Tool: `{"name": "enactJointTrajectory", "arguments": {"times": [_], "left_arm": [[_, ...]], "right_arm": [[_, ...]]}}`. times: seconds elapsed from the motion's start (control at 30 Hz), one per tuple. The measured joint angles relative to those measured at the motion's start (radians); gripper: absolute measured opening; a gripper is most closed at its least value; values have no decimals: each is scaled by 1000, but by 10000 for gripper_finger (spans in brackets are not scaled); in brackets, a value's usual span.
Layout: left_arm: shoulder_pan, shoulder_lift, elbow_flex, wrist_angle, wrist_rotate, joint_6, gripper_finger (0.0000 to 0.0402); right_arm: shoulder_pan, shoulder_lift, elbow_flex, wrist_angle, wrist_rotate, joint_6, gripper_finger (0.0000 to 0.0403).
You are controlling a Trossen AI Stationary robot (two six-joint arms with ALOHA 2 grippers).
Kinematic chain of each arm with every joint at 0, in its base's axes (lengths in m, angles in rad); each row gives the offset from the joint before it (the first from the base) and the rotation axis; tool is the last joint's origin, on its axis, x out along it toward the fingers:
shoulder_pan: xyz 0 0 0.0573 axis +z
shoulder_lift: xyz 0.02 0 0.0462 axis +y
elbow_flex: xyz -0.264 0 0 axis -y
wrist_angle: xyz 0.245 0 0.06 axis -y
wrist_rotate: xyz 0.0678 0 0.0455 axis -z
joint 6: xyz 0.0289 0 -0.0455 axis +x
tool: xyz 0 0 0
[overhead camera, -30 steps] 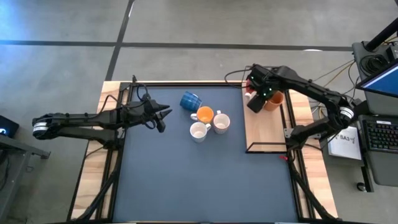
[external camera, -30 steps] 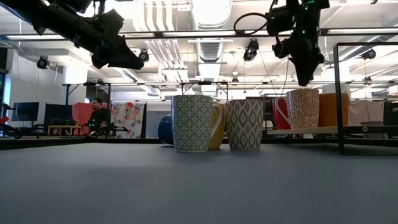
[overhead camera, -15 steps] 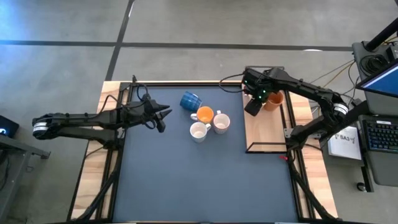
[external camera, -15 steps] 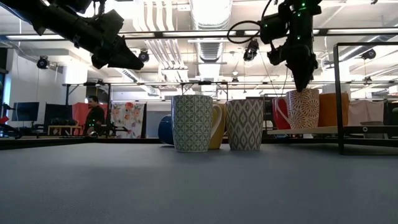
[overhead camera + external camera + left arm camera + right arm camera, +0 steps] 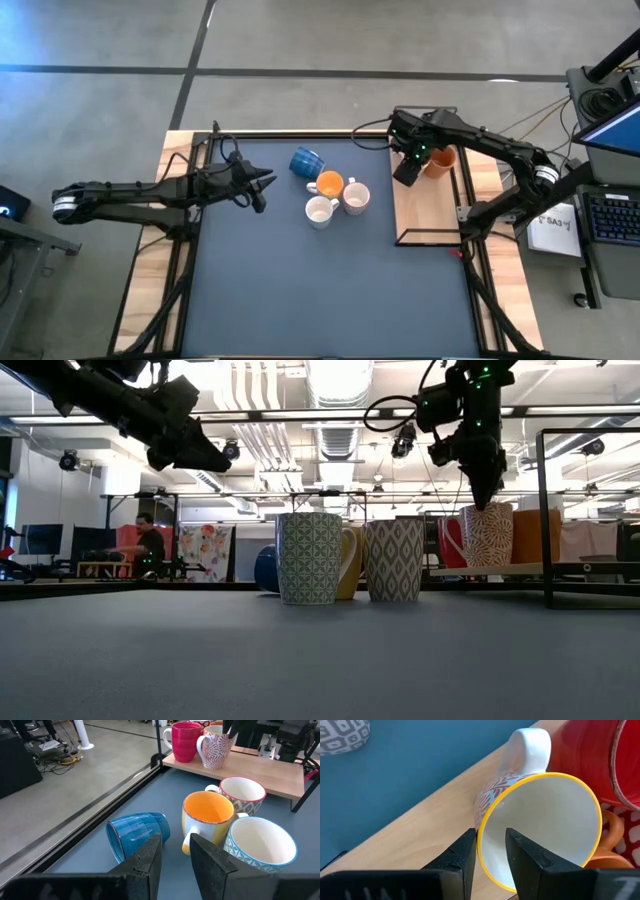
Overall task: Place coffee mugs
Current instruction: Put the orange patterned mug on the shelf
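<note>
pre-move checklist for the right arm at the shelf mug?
1. Right gripper straddles rim of patterned mug: ok.
2. Grip closed on rim: cannot tell.
3. Mug upright on wooden shelf: ok.
4. Clearance to red mug and orange mug: not ok, both crowd it.
5. Left gripper away, over the mat near blue mug: ok.
6. Blue mug upright: not ok, on its side.

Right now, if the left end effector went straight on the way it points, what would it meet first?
Judging by the left wrist view, the left end effector would most likely meet the blue ceramic mug lying on its side or the upright orange ceramic mug beside it; depth is unclear, since it hovers above the table.
</note>
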Motion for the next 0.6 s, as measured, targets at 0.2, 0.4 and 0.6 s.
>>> {"name": "enactJointTrajectory", "arguments": {"times": [0.2,0.4,0.6], "left_arm": [[0,0,0,0,0,0,84],[0,0,0,0,0,0,84],[0,0,0,0,0,0,84]], "right_arm": [[0,0,0,15,0,-21,95],[0,0,0,28,2,-43,95],[-1,0,0,31,35,-68,95]]}}
